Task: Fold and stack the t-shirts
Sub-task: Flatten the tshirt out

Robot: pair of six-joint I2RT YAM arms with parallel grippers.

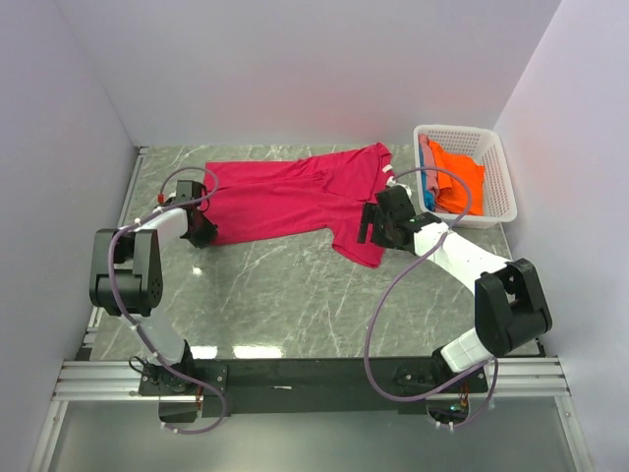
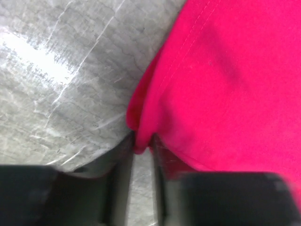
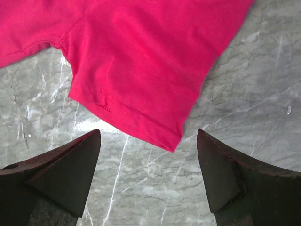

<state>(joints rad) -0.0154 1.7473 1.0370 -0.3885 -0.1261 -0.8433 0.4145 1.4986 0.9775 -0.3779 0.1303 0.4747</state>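
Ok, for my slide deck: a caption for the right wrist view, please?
Open right gripper poised at the sleeve hem of the crimson t-shirt on the marbled table.

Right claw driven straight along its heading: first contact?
Probably the sleeve hem of the pink shirt, lying dead ahead between the fingers of the open right claw, flat on the table. Depth is hard to judge.
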